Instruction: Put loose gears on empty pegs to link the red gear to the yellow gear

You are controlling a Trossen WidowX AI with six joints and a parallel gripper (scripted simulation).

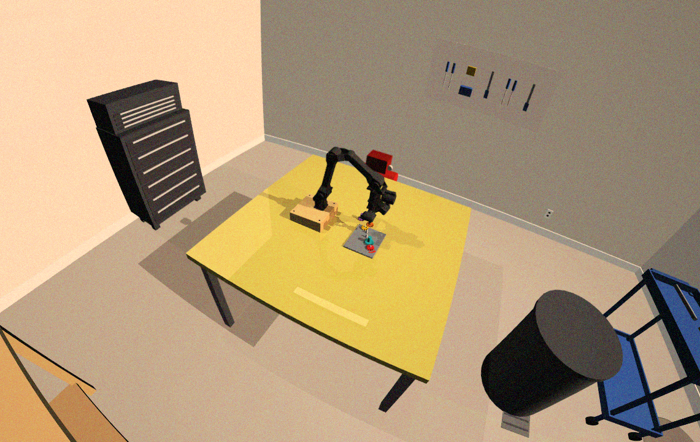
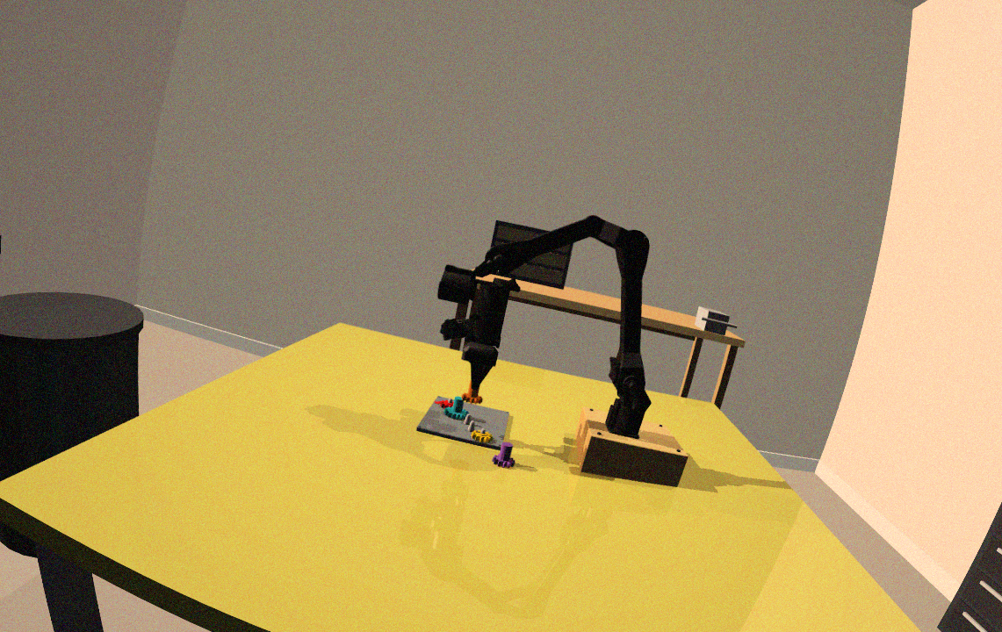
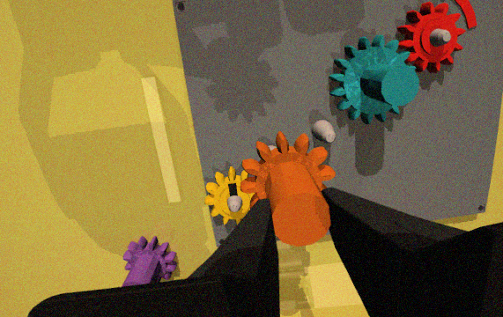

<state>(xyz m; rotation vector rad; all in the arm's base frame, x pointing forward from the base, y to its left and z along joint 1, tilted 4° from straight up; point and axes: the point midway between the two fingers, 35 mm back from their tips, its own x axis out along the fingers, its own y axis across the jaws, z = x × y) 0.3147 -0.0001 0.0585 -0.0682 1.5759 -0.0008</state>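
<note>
From where I stand, going left to right in the wrist view, a purple gear [image 3: 149, 260] [image 2: 503, 456] with a round-topped handle stands at the lower left of the frame on the yellow tabletop [image 3: 101, 185] [image 2: 253, 471] [image 1: 264, 247]. Next, left of centre, the yellow gear [image 3: 225, 198] [image 2: 480, 435] shows its black stripe and a pale peg through its hub. At the centre, the black pincer [image 3: 296, 205] [image 2: 473, 384] grasps the orange gear [image 3: 288, 163] [image 2: 472, 398] by its smooth cylindrical handle, its blunt teeth (petals, almost) raised above the matte grey board [image 3: 418, 154] [image 2: 438, 434] [image 1: 354, 245]. A rounded pale peg [image 3: 322, 130] pokes up just beyond it. Toward the upper right, the teal gear [image 3: 352, 88] [image 2: 455, 409] [image 1: 369, 240], with a thick post handle, sits beside the red gear [image 3: 423, 48] [image 2: 443, 404] [image 1: 370, 247], whose teeth are more pointed.
</note>
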